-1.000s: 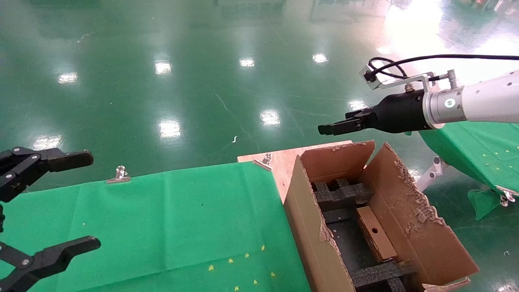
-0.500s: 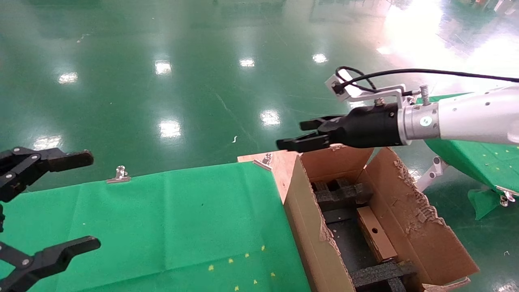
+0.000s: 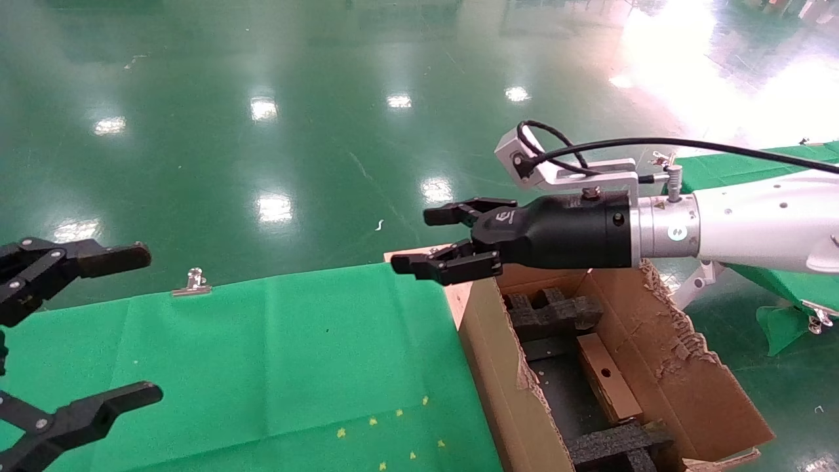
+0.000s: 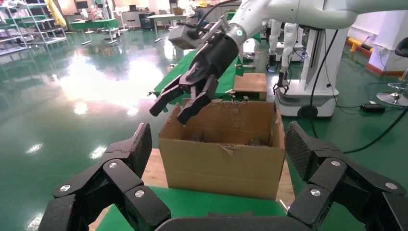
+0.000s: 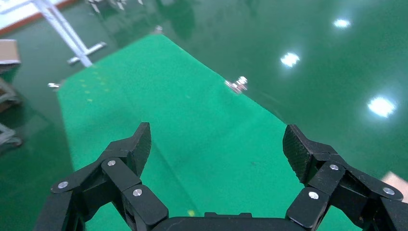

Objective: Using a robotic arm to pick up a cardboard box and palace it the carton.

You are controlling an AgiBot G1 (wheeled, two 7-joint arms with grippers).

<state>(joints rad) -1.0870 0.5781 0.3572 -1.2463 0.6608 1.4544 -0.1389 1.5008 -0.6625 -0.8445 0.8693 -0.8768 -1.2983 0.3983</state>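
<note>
Right gripper [image 3: 446,242], on the white robotic arm [image 3: 754,223], hangs empty with its fingers spread, now out past the far-left corner of the carton [image 3: 518,406] and over the table's edge; a second ago it was back over the carton's left part. The cardboard box [image 3: 606,377] already lies inside the carton between black foam inserts [image 3: 554,311], so the placing looks finished. Left gripper [image 3: 78,334] waits spread over the green cloth [image 3: 262,354]. The arm hides the carton's back wall.

A green cloth [image 3: 262,354] is clipped by a metal clamp [image 3: 192,282].
</note>
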